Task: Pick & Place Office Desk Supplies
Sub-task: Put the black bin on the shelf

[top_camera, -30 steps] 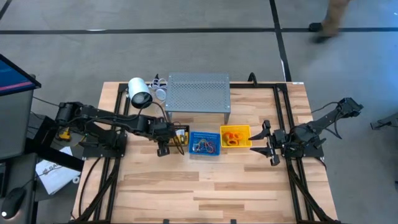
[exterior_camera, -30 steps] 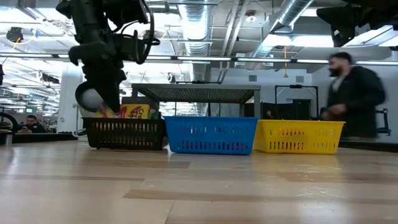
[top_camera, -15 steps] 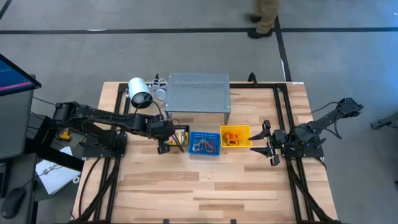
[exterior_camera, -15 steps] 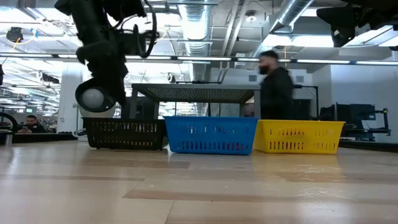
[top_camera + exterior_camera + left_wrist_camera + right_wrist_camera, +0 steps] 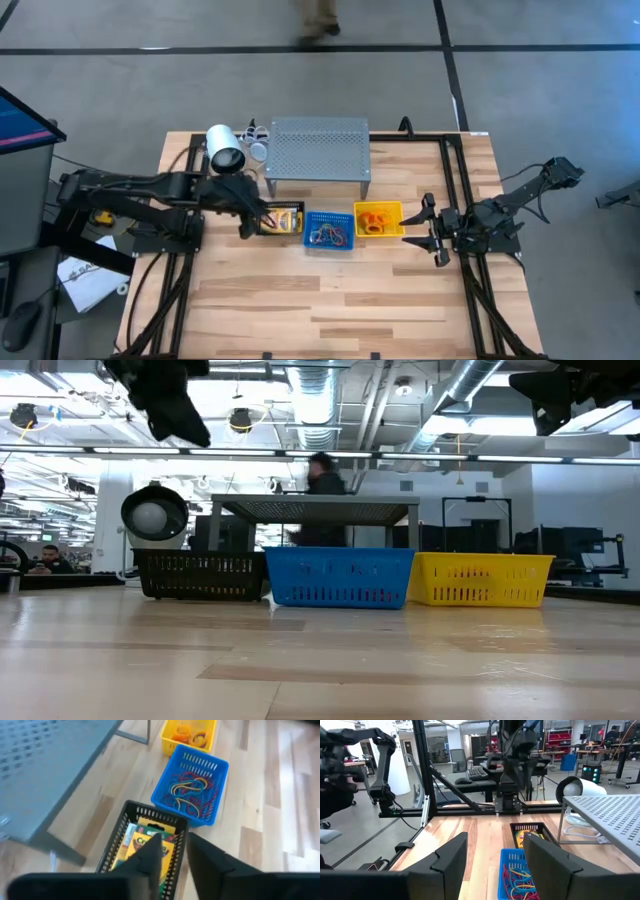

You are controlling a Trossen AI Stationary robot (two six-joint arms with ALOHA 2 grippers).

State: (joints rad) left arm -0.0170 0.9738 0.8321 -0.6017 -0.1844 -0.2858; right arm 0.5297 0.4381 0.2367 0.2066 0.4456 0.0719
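Three small baskets stand in a row before the grey shelf [image 5: 318,150]. The black basket [image 5: 200,574] holds yellow-and-green crayon packs [image 5: 147,847] lying flat. The blue basket [image 5: 329,241] holds coloured band loops [image 5: 189,792], and the yellow basket [image 5: 401,222] holds orange pieces [image 5: 189,735]. My left gripper [image 5: 172,851] hangs high above the black basket's near-left side, slanting down, open by a narrow gap with nothing between its fingers. My right gripper [image 5: 492,851] waits open at the table's right, level, pointing toward the baskets.
A white cylindrical lamp-like object [image 5: 224,150] lies at the far left beside the shelf. Black frame rails [image 5: 455,190] run along both table sides. Bare wood [image 5: 330,300] stretches from the baskets to the near edge. A person [image 5: 320,490] passes behind the table.
My left gripper has risen out of the black basket and stayed above it, tipping less steeply. A yellow pack that showed above the basket's rim by the fingers no longer shows there in the low view.
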